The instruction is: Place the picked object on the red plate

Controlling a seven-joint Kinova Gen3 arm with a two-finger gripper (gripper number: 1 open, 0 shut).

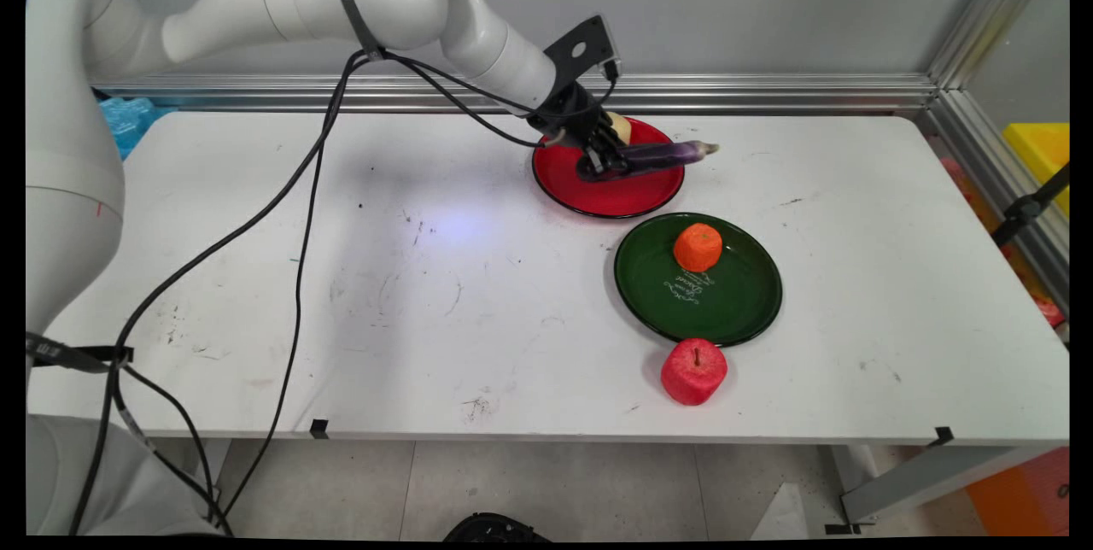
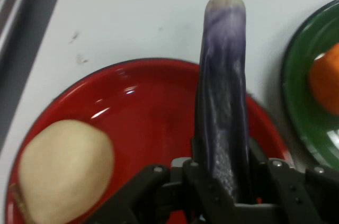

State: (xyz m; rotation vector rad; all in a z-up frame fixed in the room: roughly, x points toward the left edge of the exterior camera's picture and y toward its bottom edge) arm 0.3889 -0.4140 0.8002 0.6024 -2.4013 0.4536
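Note:
My black gripper (image 1: 602, 161) is low over the red plate (image 1: 615, 196), shut on a long purple eggplant (image 1: 662, 155). The eggplant lies nearly level, its pale tip reaching past the plate's right rim. In the hand view the eggplant (image 2: 222, 102) runs up from between the fingers (image 2: 198, 173) over the red plate (image 2: 143, 107). A pale beige round item (image 2: 63, 168) sits on the plate to the left; in the main view this pale item (image 1: 621, 127) shows just behind the gripper.
A dark green plate (image 1: 726, 298) sits right of and nearer than the red one, with an orange fruit (image 1: 698, 247) on it. A red apple (image 1: 693, 371) stands on the table just in front of the green plate. A metal rail runs along the back wall.

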